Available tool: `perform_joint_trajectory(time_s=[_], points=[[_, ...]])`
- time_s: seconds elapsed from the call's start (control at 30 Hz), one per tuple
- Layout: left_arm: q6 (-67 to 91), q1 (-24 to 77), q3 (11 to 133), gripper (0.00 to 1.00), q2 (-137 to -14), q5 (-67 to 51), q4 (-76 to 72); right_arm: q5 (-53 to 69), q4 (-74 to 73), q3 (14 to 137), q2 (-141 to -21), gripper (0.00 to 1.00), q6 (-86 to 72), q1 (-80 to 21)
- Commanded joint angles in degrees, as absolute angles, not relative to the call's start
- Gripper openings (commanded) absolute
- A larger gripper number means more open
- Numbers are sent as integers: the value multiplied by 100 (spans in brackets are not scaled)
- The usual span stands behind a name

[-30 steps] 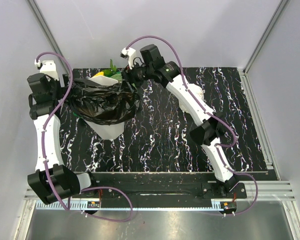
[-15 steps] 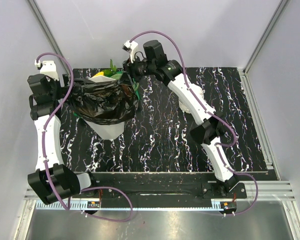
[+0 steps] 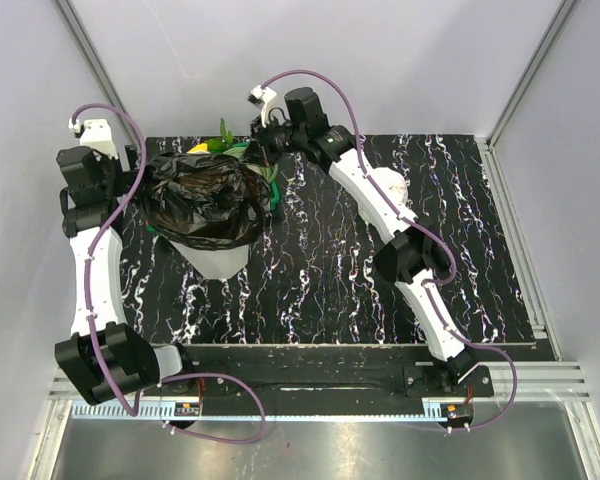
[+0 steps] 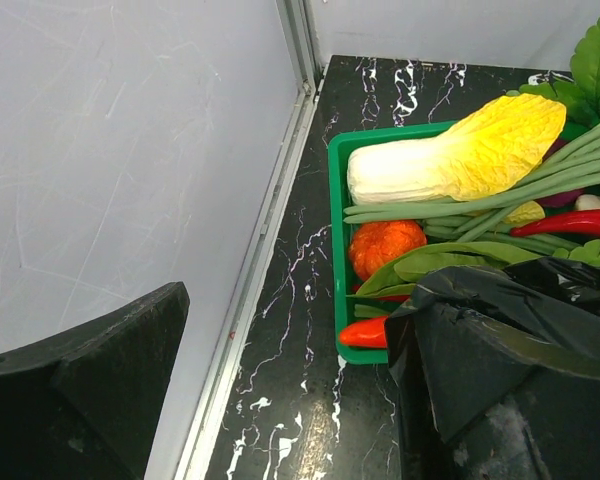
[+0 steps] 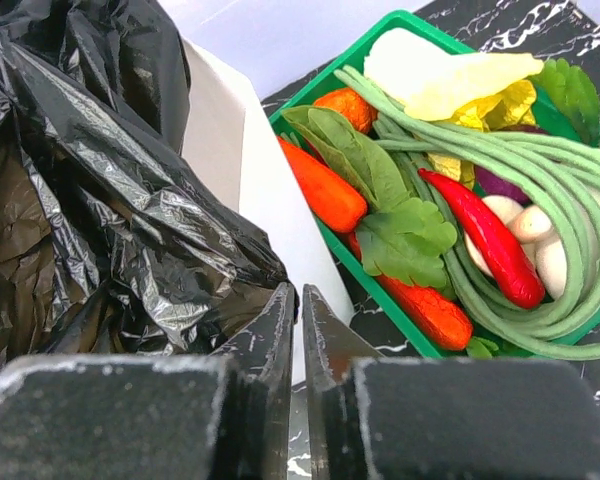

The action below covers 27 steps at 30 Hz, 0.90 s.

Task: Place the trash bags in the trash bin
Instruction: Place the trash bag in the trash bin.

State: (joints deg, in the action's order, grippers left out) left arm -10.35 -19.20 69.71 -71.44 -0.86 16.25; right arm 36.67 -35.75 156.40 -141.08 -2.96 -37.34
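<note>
Right gripper: fingers drawn almost together, only a thin slit between the tips. Nothing shows in the slit. The tips sit just beside the crumpled edge of the trash bag, over the white wall of the trash bin; cannot tell whether they touch the film. Left gripper: spread wide. One finger is clear at the lower left of its wrist view. The other side is lost among folds of black film, so cannot tell whether it holds anything. Bag: glossy black, bunched over the mouth of the bin and covering most of the rim in the overhead view; the bin's white tapering body shows below it. Bin stands at the far left of the table, black with white marble veining. Green basket of toy vegetables is just behind the bin against the far edge, holding a cabbage, carrot, red chilli and long green beans. A white rounded object lies partly under the right arm. Pale grey walls with aluminium frame rails enclose the table. Right arm: from its base at the near right it stretches diagonally far-left, elbow raised mid-table, wrist by the far edge, fingers pointing at the bin's far right side. Left arm: runs up the left edge, wrist level with the bin, gripper facing right into the bag's left side.
</note>
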Motion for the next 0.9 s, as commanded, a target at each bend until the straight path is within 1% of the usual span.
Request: perform_joint_trajectory(time_s=[0.0, 0.3, 0.67, 0.87], points=[[-862, -1942, 6961, 99, -7198, -158, 1151, 3718, -3120, 16066, -14141, 12, -404, -3683], [-615, -1951, 7181, 99, -7673, 369, 1248, 3542, -3146, 15935, -14379, 10, -431, -3683], [-888, -1951, 6970, 99, -7805, 343, 1187, 3296, -3313, 15759, -14449, 10, -281, -3674], [-1160, -1951, 6531, 99, -7594, 343, 1160, 3357, -3349, 15311, -14344, 8, -255, -3683]])
